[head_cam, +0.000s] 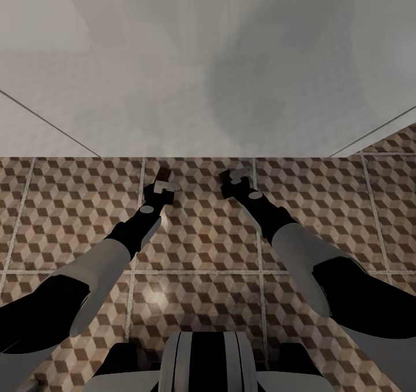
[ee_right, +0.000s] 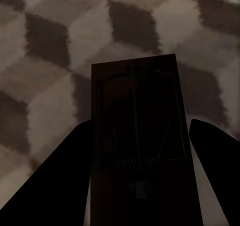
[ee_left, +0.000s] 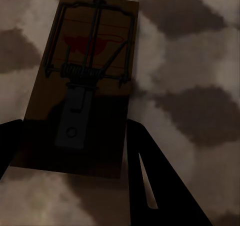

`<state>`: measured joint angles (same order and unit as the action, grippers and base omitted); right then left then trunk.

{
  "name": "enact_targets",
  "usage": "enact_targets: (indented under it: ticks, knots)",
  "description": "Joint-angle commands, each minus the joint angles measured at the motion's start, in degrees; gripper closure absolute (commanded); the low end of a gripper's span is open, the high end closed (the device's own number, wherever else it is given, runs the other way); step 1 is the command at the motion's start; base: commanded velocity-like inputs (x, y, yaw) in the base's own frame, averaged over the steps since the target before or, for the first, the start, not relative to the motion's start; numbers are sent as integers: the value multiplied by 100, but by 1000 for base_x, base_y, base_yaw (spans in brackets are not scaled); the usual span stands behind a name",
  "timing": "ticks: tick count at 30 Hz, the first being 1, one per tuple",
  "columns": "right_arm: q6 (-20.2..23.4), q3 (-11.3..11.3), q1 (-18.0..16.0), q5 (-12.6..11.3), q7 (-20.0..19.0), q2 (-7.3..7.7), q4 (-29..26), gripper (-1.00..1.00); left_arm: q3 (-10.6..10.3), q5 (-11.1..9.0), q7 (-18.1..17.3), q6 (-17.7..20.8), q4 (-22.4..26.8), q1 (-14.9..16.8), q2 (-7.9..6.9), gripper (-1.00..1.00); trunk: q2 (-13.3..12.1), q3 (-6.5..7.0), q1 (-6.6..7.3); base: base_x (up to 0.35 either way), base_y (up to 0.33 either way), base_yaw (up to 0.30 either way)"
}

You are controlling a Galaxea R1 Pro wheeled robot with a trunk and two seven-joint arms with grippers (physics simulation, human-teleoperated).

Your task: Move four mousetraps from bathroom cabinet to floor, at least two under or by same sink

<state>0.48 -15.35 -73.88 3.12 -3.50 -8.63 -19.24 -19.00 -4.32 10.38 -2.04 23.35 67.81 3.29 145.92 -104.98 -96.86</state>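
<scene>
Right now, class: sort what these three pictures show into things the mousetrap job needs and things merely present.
Belongs to the job:
- mousetrap in the left claw, between the left claw's fingers
- mousetrap in the right claw, between the right claw's fingers
- cube-patterned bathroom floor

Merely present:
- large white fixture ahead; what it is cannot be told
- robot's own trunk
</scene>
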Motion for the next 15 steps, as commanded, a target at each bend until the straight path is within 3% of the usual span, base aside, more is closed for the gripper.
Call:
enact_targets:
  ticks: [1, 15]
  knots:
    - [5, 0, -3, 31, -13, 4, -1, 100, -51, -25, 63, -16, -6, 4, -1, 100, 1, -2, 1, 0, 0, 0]
    - [5, 5, -2, 31, -16, 16, -1, 100, -51, -25, 62, -16, -6, 4, 5, 100, 1, -2, 1, 0, 0, 0]
